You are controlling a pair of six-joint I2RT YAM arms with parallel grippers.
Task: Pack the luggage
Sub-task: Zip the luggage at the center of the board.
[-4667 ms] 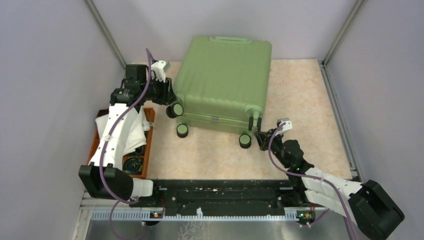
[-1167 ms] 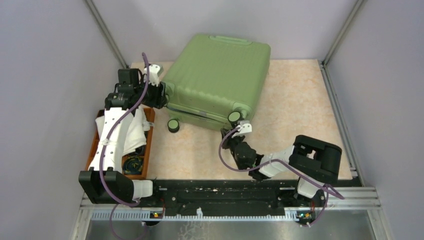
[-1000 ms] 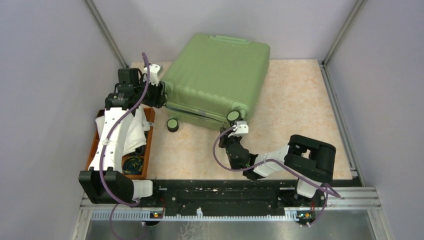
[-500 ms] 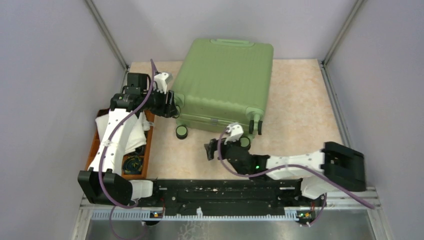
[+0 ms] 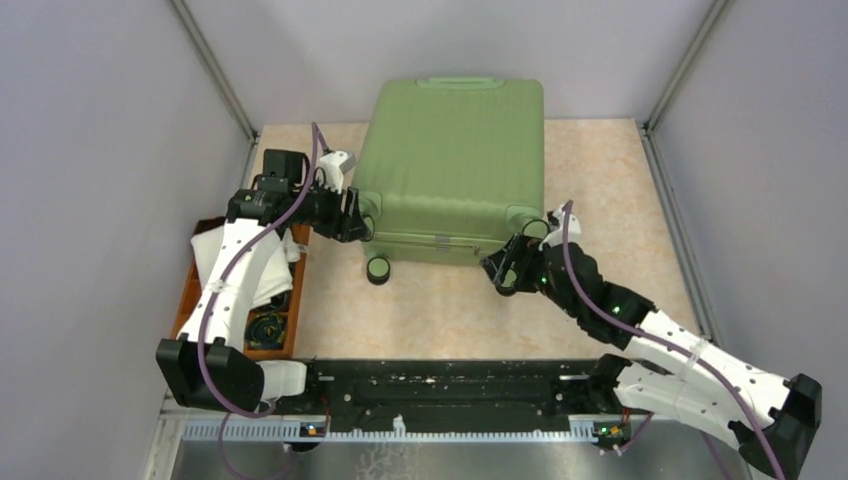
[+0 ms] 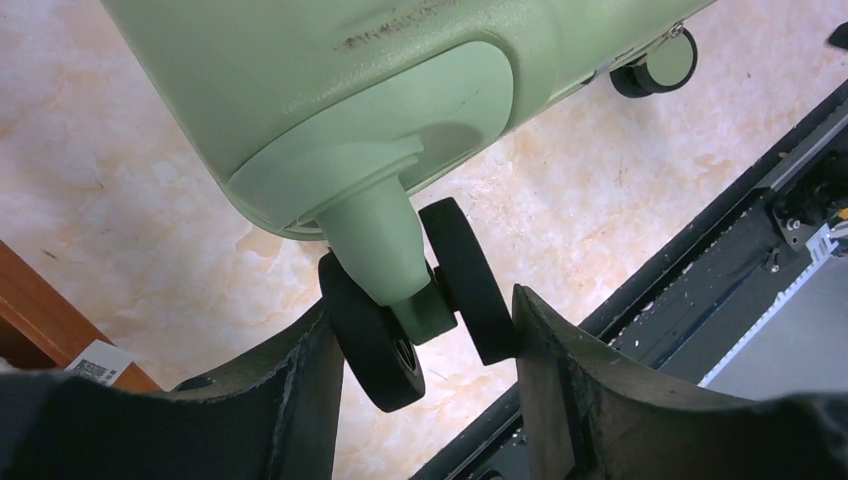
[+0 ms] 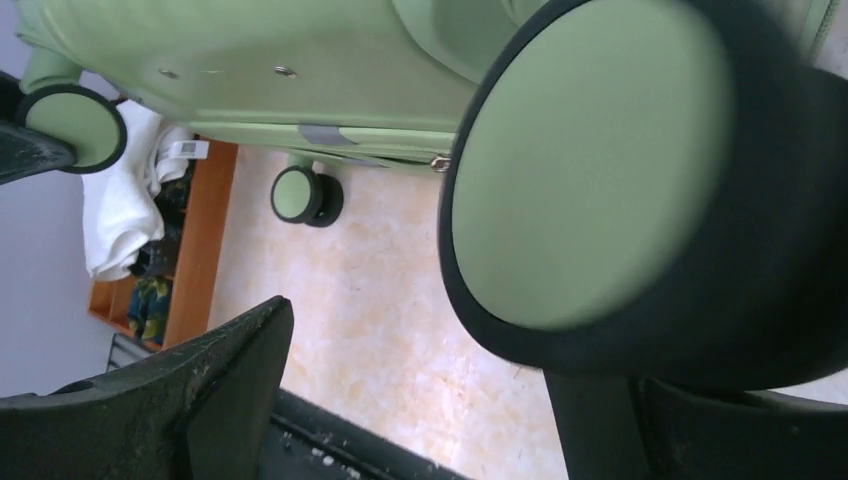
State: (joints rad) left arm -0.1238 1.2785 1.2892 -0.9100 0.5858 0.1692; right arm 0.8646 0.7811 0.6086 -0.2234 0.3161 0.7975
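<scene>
Squared up now, the large light-green ribbed hard-shell suitcase (image 5: 450, 160) has turned out of the skewed lie it had a second ago. The right arm, which reached across the front of it half a second back, has swung out to its near right corner.

The beige marbled table top (image 5: 620, 200) carries everything. The suitcase lies flat and closed at the back centre of it, with its green top handle (image 5: 458, 82) toward the rear wall and its wheels toward the arms.

Along the left edge sits an orange-brown wooden tray (image 5: 298, 290). It holds a crumpled white cloth (image 5: 262, 270) and some dark, coiled things at the near end that are too small to tell.

The left gripper (image 6: 420, 310) is at the suitcase's near left corner. Its black fingers (image 6: 300, 400) are drawn narrow on the black twin caster (image 6: 470, 285), one pad against each outer side of the pair.

The right gripper (image 7: 440, 350) is at the near right corner with its fingers spread wide. A black-tyred caster with a green hub cap (image 7: 590, 170) lies just beside the right-hand finger, well apart from the other.

A third green-hubbed wheel (image 5: 378, 268) stands on the table below the left gripper.
</scene>
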